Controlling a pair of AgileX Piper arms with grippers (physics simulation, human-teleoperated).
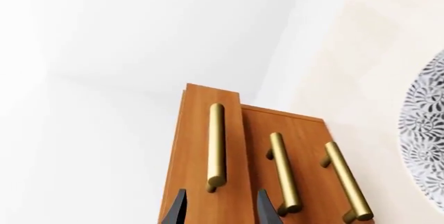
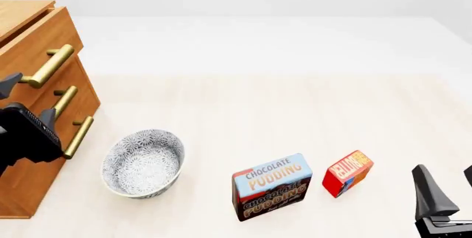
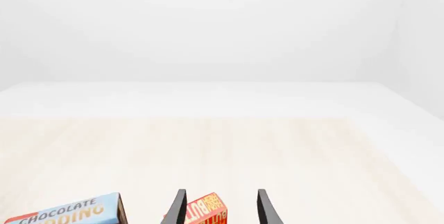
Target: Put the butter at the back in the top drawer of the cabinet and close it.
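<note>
Judging from how things lie, most of the task is still ahead. The top drawer (image 2: 37,42) of the light-brown wooden cabinet with brass bar handles (image 2: 22,155) stands out a little proud of the two lower drawers, so it looks partly pulled, though whether it is open far enough to take a box cannot be told. The small red butter box with its orange-yellow face (image 2: 347,173) lies on the pale wooden table (image 2: 244,111), well apart from the cabinet, just beside the larger blue-and-brown chocolate pudding box (image 2: 272,186); a patterned grey-and-white bowl (image 2: 142,163) sits between those boxes and the cabinet. Lifting the butter, placing it and shutting the drawer all remain.

The left gripper (image 1: 218,208) has its dark fingers spread, empty, lined up under the end of the top drawer's brass handle (image 1: 216,146) without clearly touching it. The right gripper (image 3: 219,207) is also spread and holds nothing; in its wrist view the butter shows between the fingertips, but the front view puts it near, not gripped.
</note>
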